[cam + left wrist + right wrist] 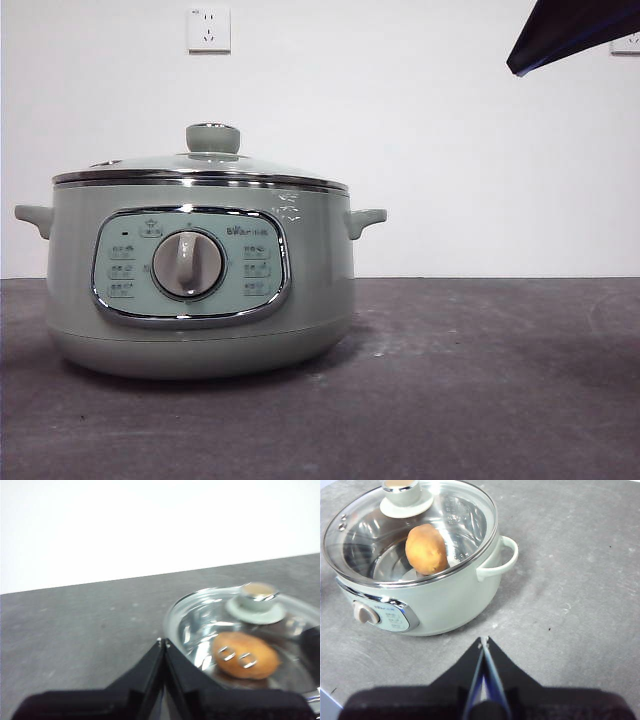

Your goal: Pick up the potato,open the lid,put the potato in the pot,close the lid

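Both grippers are empty from where I sit, and each has its jaws pressed together. The potato [426,548] lies inside the pot [200,300], on the shiny inner floor, and I see it through the glass lid [410,530], which sits flat on the pot's rim with its knob [212,138] upright. In the front view the steel edge of the lid meets the pot all round as far as I can see, with no tilt.

My left gripper [163,642] is still moving high above the table [480,380], well away from the lid, touching nothing. My right gripper [484,641] is well clear of the pot, over bare table on the side of one of the handles [496,560]; I take the dark tip [570,35] at the top corner of the front view for one of the arms, though I cannot say which.

I judge every step of the task done: potato in, lid on. The next move calls for little more than drawing both arms back without brushing the lid or the handle, and checking that the lid is seated.
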Available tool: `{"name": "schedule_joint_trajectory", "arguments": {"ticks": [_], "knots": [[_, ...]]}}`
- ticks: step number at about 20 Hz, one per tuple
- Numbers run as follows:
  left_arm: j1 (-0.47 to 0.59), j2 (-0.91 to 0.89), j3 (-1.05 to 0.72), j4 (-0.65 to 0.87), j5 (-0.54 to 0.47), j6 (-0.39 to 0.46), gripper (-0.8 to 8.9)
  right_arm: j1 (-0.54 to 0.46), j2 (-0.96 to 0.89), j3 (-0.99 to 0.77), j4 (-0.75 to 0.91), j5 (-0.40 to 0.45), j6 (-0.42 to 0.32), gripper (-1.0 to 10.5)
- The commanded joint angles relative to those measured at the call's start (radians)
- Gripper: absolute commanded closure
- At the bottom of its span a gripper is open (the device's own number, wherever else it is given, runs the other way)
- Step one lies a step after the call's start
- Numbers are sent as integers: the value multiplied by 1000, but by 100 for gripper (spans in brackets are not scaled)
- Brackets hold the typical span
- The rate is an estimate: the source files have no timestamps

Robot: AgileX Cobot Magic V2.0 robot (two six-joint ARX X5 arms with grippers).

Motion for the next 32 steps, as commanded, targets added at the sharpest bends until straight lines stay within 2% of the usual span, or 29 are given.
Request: {"name": "schedule_joint_trajectory", "arguments": {"ticks": [1, 5, 9, 13, 32], "knots": [[37, -61, -138, 74, 6, 10, 816, 1, -2, -4, 3, 3, 11, 958], [59, -164, -308, 121, -3, 10, 817, 1, -2, -4, 3, 3, 11, 958], [59, -243, -393, 114, -2, 9, 817, 1, -2, -4, 3, 3, 11, 958], [59, -259, -403, 60, -3, 9, 816, 1, -2, -4, 3, 3, 11, 958], [58, -259, -403, 62, -3, -9, 817, 0, -31, -4, -4, 16, 8, 958]]}}
